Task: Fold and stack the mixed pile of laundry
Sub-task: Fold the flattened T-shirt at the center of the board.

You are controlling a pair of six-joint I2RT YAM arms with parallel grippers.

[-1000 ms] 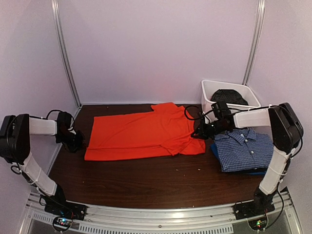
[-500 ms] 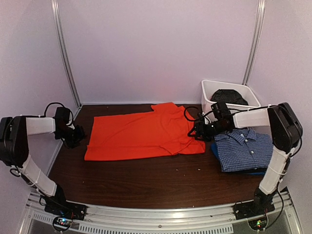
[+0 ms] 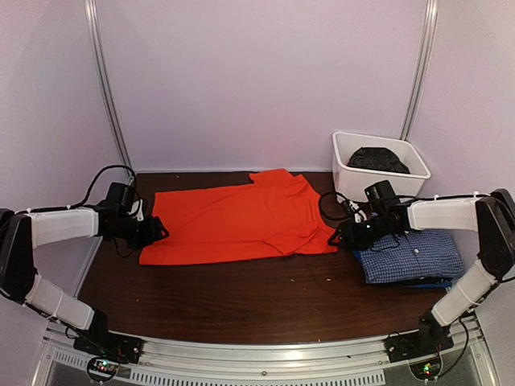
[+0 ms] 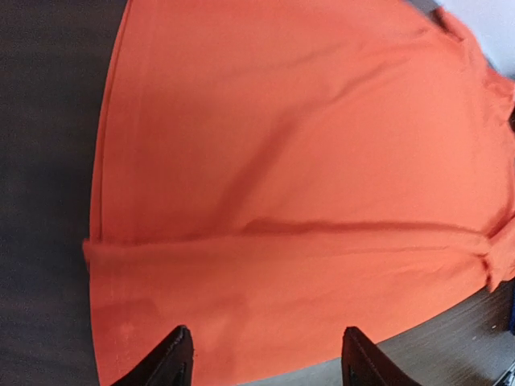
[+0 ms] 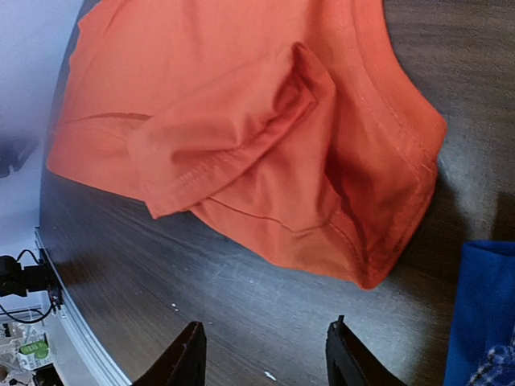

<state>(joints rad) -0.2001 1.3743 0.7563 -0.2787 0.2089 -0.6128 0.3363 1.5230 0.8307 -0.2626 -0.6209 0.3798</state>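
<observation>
The bright orange T-shirt (image 3: 241, 221) lies flat and folded lengthwise across the middle of the dark table (image 3: 241, 297). My left gripper (image 3: 158, 234) hovers at its left hem, open, with orange cloth (image 4: 282, 161) under the fingers and nothing pinched (image 4: 269, 362). My right gripper (image 3: 343, 238) is open just off the shirt's near right corner (image 5: 370, 217), over bare wood (image 5: 265, 354). A sleeve (image 5: 217, 137) lies folded over the body there. The blue-and-white check shirt (image 3: 414, 251) sits folded on top of a small stack at the right, under my right forearm.
A white tub (image 3: 348, 178) stands at the back right with a black garment (image 3: 378, 159) inside. A blue cloth edge (image 5: 487, 310) of the stack lies right beside my right fingers. The table's near edge and metal rail (image 3: 257, 354) run along the front.
Both grippers have gone from shut to open. The left one slid right to the shirt's left hem. The right one let go of the shirt's right edge and drew back toward the near right.
</observation>
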